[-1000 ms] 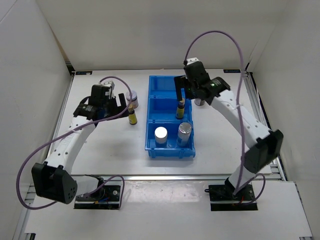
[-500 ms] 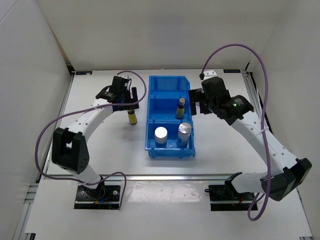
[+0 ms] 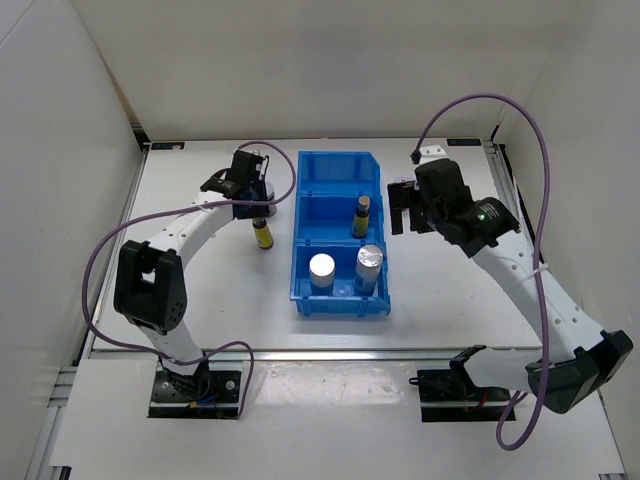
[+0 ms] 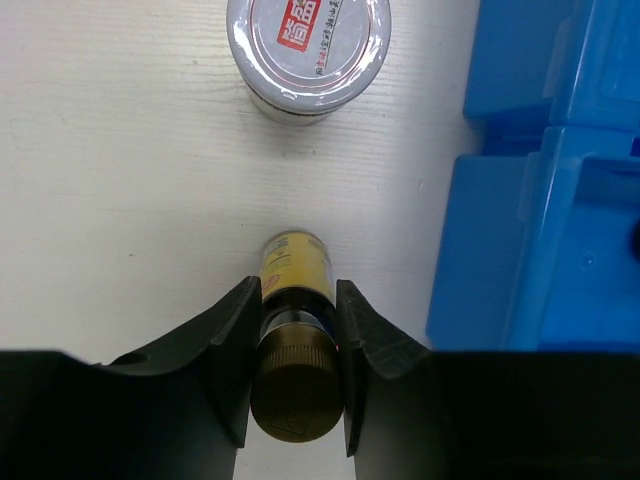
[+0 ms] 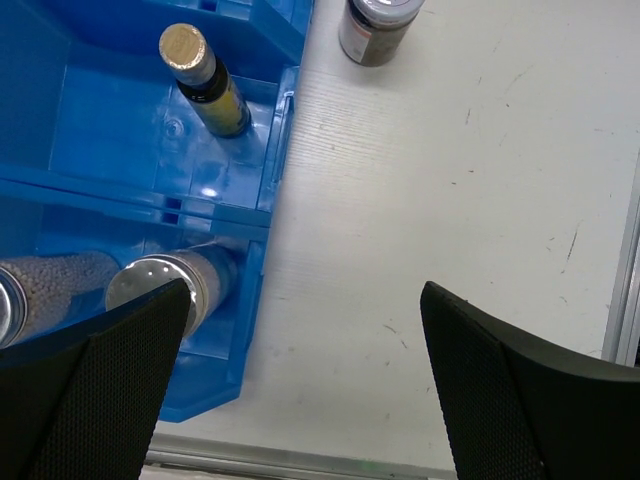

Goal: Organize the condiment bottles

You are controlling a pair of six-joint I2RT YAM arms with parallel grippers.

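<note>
My left gripper [image 4: 297,330] is shut on a slim amber bottle [image 4: 296,268] standing on the table left of the blue bin [image 3: 340,235]; both fingers press its neck under the dark cap. A squat jar [image 4: 308,55] with a red-marked lid stands just beyond it. In the bin, another amber bottle [image 3: 361,217] is in the middle compartment and two silver-topped cylinders [image 3: 322,270] [image 3: 369,265] in the near one. My right gripper [image 5: 305,350] hangs open over bare table right of the bin. A second squat jar [image 5: 380,25] stands farther back on that side.
The bin's far compartment [image 3: 338,175] holds nothing. White walls close in the table on the left, back and right. A metal rail [image 5: 625,270] runs along the table's right edge. Purple cables loop off both arms.
My left gripper has closed from wide open onto the amber bottle. The right arm has drawn slightly right, away from the bin, still open.
</note>
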